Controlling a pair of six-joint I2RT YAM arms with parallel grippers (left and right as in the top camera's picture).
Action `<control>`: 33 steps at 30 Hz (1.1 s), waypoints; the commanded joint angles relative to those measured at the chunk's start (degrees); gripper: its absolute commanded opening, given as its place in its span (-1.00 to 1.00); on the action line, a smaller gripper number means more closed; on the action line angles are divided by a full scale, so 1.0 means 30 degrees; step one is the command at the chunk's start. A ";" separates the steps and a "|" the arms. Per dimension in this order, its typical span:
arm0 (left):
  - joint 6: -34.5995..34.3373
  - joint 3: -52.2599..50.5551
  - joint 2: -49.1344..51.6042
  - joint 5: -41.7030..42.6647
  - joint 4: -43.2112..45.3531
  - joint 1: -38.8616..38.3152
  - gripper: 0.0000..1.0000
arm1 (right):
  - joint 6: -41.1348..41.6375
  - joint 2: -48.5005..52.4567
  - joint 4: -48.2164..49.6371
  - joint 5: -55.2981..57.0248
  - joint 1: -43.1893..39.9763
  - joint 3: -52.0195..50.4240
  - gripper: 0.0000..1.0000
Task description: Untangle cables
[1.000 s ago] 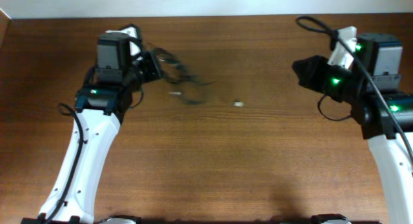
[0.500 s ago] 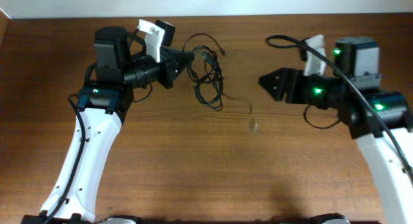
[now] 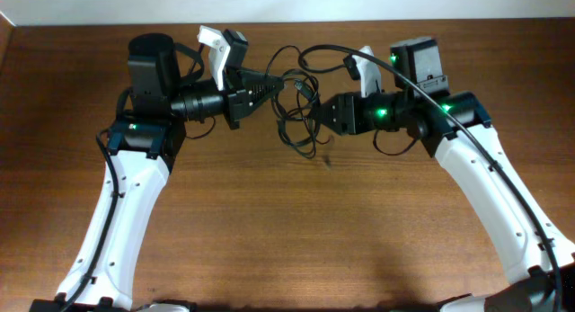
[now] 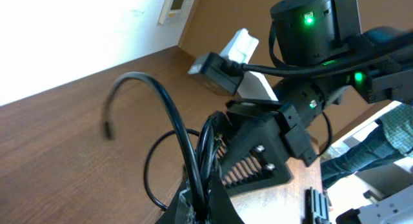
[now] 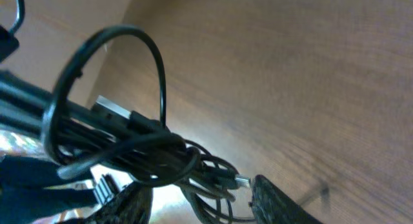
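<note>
The left gripper (image 3: 268, 79) has its jaws pressed together on the cables (image 3: 295, 110), pinching several thin black strands where they bunch. The right gripper (image 3: 319, 115) faces it with its jaws wide apart, one ribbed finger on each side of the tangle. Strands lie between them, but none looks gripped.

The bundle hangs between the two grippers above the far middle of the wooden table (image 3: 287, 231) and appears to be lifted off it. One loop arches upward and others droop. A silvery plug end (image 5: 115, 109) is caught among the strands.

The step in hand seems to be taking a second hold, so the knot can be drawn apart. The next move likely calls for the right jaws to close on a single strand or loop, not the whole bunch. A gentle pull away from the left gripper would then avoid tightening the knot.
</note>
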 commanded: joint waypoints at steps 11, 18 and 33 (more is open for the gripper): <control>-0.4197 0.0036 -0.0117 -0.2004 0.0357 0.0801 -1.00 | -0.2244 0.0131 0.0146 -0.3956 0.0634 0.0364 -0.77; -0.9202 0.0036 -0.0117 -0.0401 0.2463 0.0801 -1.00 | -0.2259 0.0131 0.0969 0.0175 0.0627 0.0364 0.21; -1.2641 0.0036 -0.0117 0.0546 0.4262 0.0801 -1.00 | -0.2317 0.0801 0.2798 -0.2135 0.0758 0.0364 -0.02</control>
